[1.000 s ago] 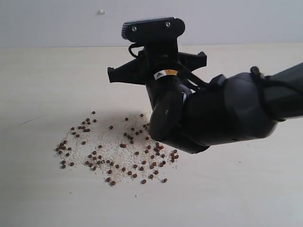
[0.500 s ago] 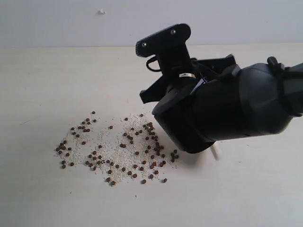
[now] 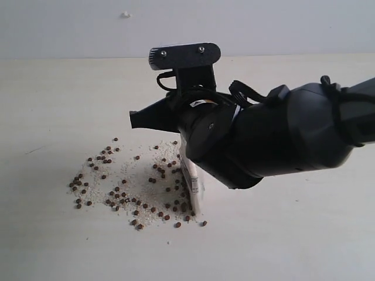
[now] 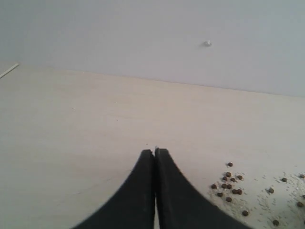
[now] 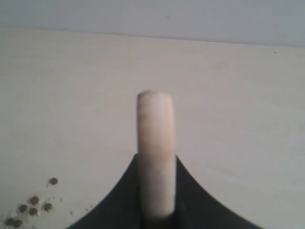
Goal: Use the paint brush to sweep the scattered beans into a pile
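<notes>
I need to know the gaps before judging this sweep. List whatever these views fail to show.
Exterior view: the right arm hides the paint brush above its bristles, the right gripper and any beans behind it.
Right wrist view: only the brush handle shows; the bristles lie outside the frame.
Left wrist view: the frame edge cuts off most beans beyond the left gripper.
Pale grains: too small to tell apart.

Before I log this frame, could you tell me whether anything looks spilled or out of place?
The beans and pale grains lie spilled in a loose spread on the table, not piled; the paint brush stands at its right edge in the exterior view. Nothing looks damaged.
</notes>
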{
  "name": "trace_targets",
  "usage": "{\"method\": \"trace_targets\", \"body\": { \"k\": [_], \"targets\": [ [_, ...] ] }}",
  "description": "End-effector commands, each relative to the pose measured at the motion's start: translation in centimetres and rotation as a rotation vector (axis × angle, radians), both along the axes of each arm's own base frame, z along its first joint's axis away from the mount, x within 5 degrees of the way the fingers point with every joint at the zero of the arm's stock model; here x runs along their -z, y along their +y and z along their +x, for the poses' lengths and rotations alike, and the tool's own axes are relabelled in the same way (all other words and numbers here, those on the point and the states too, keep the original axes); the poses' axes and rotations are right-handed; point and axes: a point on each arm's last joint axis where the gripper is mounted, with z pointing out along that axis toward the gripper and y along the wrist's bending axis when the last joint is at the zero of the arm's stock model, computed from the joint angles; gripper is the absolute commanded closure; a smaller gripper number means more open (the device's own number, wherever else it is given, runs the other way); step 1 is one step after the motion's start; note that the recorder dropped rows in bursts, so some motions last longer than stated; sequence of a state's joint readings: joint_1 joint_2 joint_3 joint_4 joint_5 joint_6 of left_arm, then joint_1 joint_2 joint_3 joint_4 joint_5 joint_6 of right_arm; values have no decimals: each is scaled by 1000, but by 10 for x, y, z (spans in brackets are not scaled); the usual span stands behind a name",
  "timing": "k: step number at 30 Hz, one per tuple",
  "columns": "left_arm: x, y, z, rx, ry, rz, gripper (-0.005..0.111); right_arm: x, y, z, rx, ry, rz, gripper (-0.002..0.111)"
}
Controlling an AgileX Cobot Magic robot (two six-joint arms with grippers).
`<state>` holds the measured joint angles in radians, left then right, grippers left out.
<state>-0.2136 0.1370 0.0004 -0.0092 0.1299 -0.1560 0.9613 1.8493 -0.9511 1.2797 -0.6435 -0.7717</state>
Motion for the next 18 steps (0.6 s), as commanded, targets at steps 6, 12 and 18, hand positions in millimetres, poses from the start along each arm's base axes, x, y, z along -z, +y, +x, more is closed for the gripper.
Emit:
{"method": "trace_targets", "body": {
  "k": [6, 12, 18],
  "targets": [
    [-1, -7, -2, 107, -5, -16, 107, -18, -2, 0, 45, -53, 85, 108],
    [-1, -8, -2, 116, -5, -16, 107, -65, -10, -9, -81, -161, 5, 108],
    [-1, -8, -2, 116, -5, -16, 107, -83, -17, -3, -184, -396, -355, 108]
  ]
}}
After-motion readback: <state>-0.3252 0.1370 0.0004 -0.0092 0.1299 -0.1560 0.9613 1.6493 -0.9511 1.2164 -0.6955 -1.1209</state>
